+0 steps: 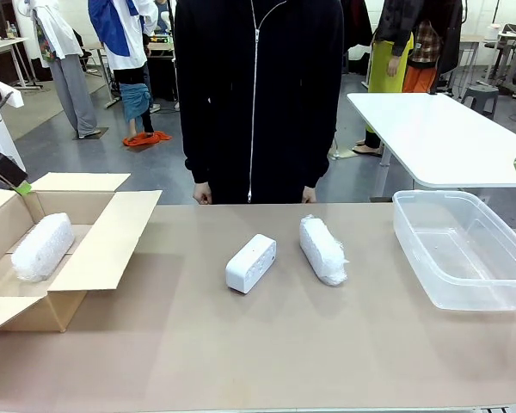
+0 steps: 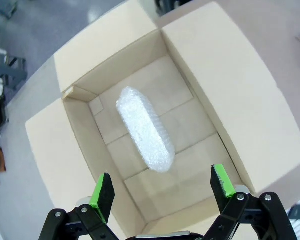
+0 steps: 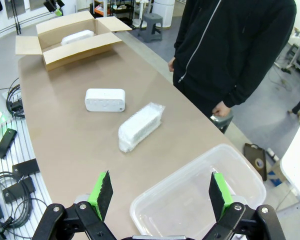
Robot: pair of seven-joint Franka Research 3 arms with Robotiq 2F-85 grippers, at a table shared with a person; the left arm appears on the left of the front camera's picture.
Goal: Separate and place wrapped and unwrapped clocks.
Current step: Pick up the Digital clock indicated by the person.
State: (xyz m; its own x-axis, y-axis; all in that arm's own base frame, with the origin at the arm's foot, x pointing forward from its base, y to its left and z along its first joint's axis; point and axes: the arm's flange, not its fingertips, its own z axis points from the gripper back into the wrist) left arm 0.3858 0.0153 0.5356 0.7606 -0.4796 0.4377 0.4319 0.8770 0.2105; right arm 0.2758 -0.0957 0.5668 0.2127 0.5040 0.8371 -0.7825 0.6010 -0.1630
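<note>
One bubble-wrapped clock (image 1: 43, 246) (image 2: 144, 129) (image 3: 77, 36) lies inside the open cardboard box (image 1: 112, 237) (image 2: 240, 100) (image 3: 75, 50) at the table's left. My left gripper (image 2: 162, 187) hangs open above that box, nothing between its fingers; its green tip shows at the left edge (image 1: 21, 187). The bare white clock (image 1: 250, 263) (image 3: 105, 99) lies mid-table, with a second wrapped clock (image 1: 322, 249) (image 3: 139, 126) just to its right. My right gripper (image 3: 160, 192) is open and high over the clear plastic bin (image 1: 464, 249) (image 3: 190, 200).
A person in a black zip jacket (image 1: 258, 95) (image 3: 230, 45) stands at the far edge, hands (image 1: 203, 194) low by the table. A white table (image 1: 439, 138) stands behind on the right. Cables and black devices (image 3: 10, 170) lie off the table's near side.
</note>
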